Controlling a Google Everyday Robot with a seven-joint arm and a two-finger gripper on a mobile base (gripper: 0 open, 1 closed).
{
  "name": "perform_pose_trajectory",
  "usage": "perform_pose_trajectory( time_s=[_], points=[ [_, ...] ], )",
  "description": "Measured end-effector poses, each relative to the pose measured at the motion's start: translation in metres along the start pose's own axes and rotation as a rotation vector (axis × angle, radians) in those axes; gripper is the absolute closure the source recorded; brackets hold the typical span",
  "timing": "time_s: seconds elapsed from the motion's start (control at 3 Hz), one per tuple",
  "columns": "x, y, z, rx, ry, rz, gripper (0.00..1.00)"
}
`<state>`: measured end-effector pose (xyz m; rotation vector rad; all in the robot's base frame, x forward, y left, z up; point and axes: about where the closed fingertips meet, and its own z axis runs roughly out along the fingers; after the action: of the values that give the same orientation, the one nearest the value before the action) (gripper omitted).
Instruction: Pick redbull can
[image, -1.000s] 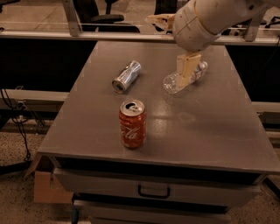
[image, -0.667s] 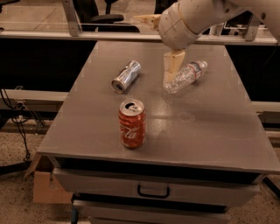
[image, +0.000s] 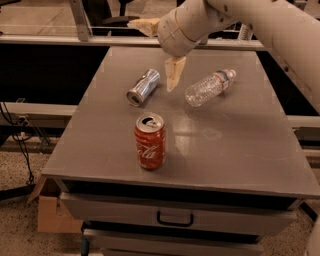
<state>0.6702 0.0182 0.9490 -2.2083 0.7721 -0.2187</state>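
Starting at the left, the redbull can (image: 143, 86) lies on its side on the far-left part of the grey table (image: 240, 150). Its long axis runs from near-left to far-right, and its round end faces me at the near-left. The red Coca-Cola can (image: 150, 141) stands upright nearer to me, well apart from it, so I don't expect it to get in the way.

Next to the right is the gripper (image: 150, 56), hanging over the far middle of the table. Its fingers look spread wide and hold nothing: one cream finger (image: 174, 72) points down just beside the far-right end of the redbull can, and the other juts out to the far left, higher up. The lower tip is above the table, not touching it.

So the can lies to the left of that lower finger and slightly nearer. I judge I need to shift left and turn the wrist so the fingers close across the narrow body rather than along its length. A round can on its side may roll if nudged.

Furthest right, the clear plastic bottle (image: 210, 87) lies on its side, apart from the gripper
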Motion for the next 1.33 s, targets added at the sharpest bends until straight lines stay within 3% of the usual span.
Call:
perform_pose_trajectory(
  time_s=[0.67,1.33],
  points=[
    [0.008,-0.013,0.049,-0.013,0.019,-0.063,0.00],
    [0.024,0.011,0.086,-0.080,0.020,-0.085,0.00]
  ],
)
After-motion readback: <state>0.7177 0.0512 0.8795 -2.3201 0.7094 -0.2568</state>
